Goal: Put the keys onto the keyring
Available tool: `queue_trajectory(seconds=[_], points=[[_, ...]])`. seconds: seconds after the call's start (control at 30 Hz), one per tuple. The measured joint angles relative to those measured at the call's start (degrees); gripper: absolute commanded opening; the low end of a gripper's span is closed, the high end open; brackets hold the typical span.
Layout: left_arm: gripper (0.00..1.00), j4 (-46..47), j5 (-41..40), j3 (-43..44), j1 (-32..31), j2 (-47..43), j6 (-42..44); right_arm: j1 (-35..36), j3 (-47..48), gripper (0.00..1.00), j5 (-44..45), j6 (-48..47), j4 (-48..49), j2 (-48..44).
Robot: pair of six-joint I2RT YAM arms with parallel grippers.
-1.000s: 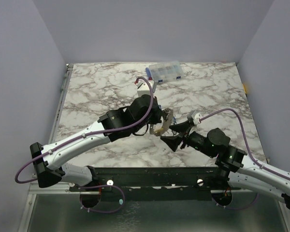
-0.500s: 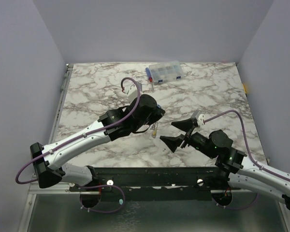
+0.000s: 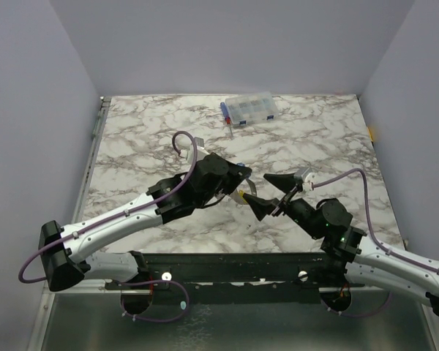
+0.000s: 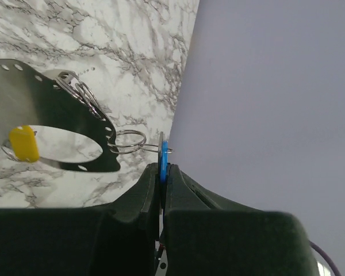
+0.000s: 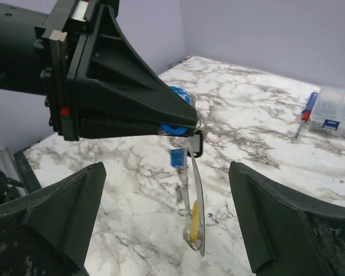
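Note:
My left gripper (image 3: 239,184) (image 4: 163,170) is shut on a blue key tag (image 4: 163,154), held edge-on above the marble table. A small wire ring (image 4: 129,141) links this tag to the keyring (image 4: 57,106), a wide silver-grey hoop that hangs below with a yellow tag (image 4: 23,144) on it. In the right wrist view the keyring (image 5: 198,201) hangs edge-on from the left fingers, with the pinched blue tag (image 5: 175,127), a second blue tag (image 5: 177,158), a dark-outlined tag (image 5: 197,144) and the yellow tag (image 5: 194,227). My right gripper (image 3: 269,194) (image 5: 168,192) is open and empty, its jaws on either side of the hanging keyring without touching it.
A clear compartment box (image 3: 250,108) with blue parts stands at the table's far edge, also in the right wrist view (image 5: 336,109). A small blue and red tool (image 3: 226,117) lies beside it. The two arms meet over the near middle of the table.
My left arm has turned its gripper almost in place, carrying the keyring. My right gripper rose slightly, moved a little toward the table's far side and opened wider.

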Motion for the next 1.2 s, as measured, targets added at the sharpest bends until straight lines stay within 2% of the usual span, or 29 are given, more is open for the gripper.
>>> queue_trajectory(seconds=[0.23,0.5,0.63,0.83,1.03,1.2], points=[[0.00,5.4,0.1,-2.5,0.0,-1.0,-5.0,0.0,-0.2,1.00,4.1,-2.9,6.8,5.5],[0.00,10.8,1.7,-3.8,0.0,-1.0,-8.3,0.0,-7.5,1.00,4.9,-10.3,24.5,11.6],[0.00,12.4,2.8,-3.9,0.0,-1.1,-8.4,0.0,-8.3,1.00,5.6,-13.8,30.4,13.8],[0.00,13.6,4.4,-4.7,0.0,-2.1,-8.4,0.0,-8.0,1.00,5.6,-17.7,33.7,13.3],[0.00,14.2,4.9,-5.7,0.0,-3.3,-8.4,0.0,-7.6,1.00,4.3,-19.6,33.8,10.6],[0.00,15.8,6.0,-6.0,0.0,-3.5,-8.3,0.0,-5.8,0.99,3.5,-20.3,33.8,11.9]])
